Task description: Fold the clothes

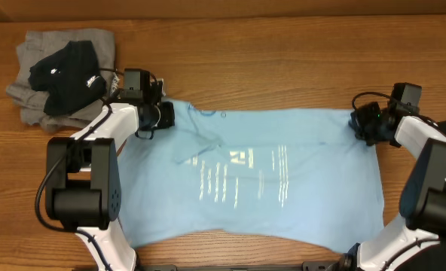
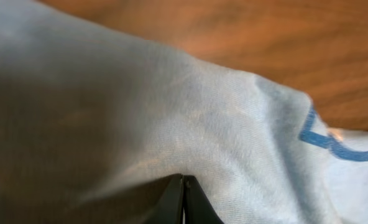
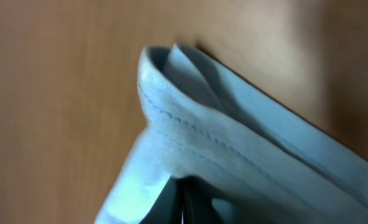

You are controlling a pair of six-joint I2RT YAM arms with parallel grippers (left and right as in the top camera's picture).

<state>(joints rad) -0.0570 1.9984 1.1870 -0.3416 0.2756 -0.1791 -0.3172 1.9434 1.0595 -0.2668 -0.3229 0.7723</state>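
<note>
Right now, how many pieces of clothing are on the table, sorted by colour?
light blue shirt, spread flat: 1
grey garment, crumpled at the far left corner: 1, as far as the heap shows
black garment, lying on the grey one: 1
Total: 3

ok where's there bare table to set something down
Bare wood runs along the far edge of the table, between the pile of clothes and the right gripper. The blue shirt fills the middle; the left gripper sits close by the pile.
</note>
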